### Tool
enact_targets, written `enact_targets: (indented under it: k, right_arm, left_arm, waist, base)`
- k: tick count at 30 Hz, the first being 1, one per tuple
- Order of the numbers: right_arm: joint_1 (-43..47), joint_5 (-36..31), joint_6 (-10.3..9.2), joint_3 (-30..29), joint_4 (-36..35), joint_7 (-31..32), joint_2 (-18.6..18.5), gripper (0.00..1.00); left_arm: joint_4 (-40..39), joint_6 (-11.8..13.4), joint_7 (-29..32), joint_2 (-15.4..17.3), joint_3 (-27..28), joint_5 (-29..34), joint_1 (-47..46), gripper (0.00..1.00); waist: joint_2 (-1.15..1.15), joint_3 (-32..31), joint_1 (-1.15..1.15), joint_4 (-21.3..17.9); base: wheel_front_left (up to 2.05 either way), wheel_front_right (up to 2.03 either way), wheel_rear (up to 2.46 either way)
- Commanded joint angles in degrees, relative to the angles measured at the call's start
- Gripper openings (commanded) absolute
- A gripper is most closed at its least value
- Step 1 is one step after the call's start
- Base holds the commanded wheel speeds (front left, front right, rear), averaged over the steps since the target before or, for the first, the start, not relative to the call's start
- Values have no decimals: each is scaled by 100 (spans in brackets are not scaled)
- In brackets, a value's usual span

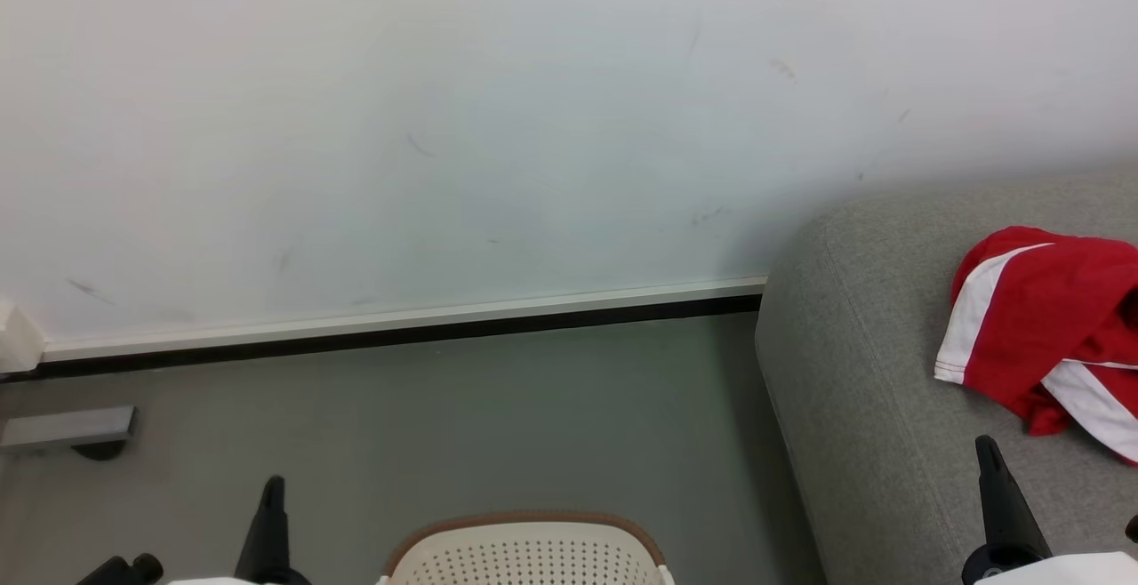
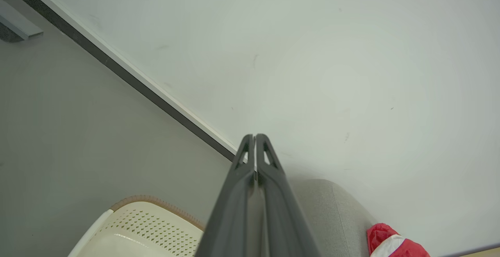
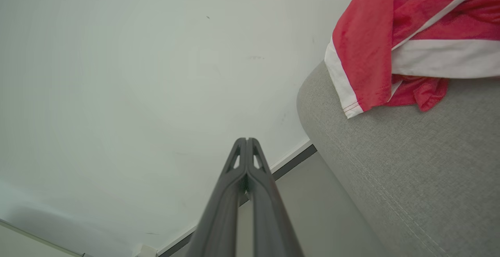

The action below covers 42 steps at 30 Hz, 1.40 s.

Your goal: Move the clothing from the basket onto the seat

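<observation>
Head view: clothing [image 1: 1040, 327] bunched on the seat [image 1: 871, 407], in from its rounded edge, likely so it won't slide. Left of the seat, basket [image 1: 524, 554] on floor [image 1: 533, 407], contents hidden. My left claw [image 1: 273, 484] and right claw [image 1: 985, 443]: fingers pressed together, empty.

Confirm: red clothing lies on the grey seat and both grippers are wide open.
Wrong on the grippers: the wrist views show the left gripper and right gripper shut, jaws pressed together. The clothing does lie on the seat.

The grey floor [image 1: 533, 407] bears the basket [image 1: 524, 558] and the seat [image 1: 853, 372] (red clothing [image 1: 1040, 327] lying on it).
</observation>
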Motion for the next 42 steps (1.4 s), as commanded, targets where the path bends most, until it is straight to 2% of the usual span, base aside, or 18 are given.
enact_targets:
  k: [1,42]
  right_arm:
    - [-170,165,-5,-62,-47,41,-16,0]
    - [-298,2172,-9,-590,45,686,226,0]
  left_arm:
    - [-94,-28,52,40,32,-223,-133,0]
    - [-171,-186,696,48,91,-2646,-321,0]
  waist:
    - [0,3,0,7]
    - [0,73,0,185]
  base:
    - [0,0,0]
    - [0,0,0]
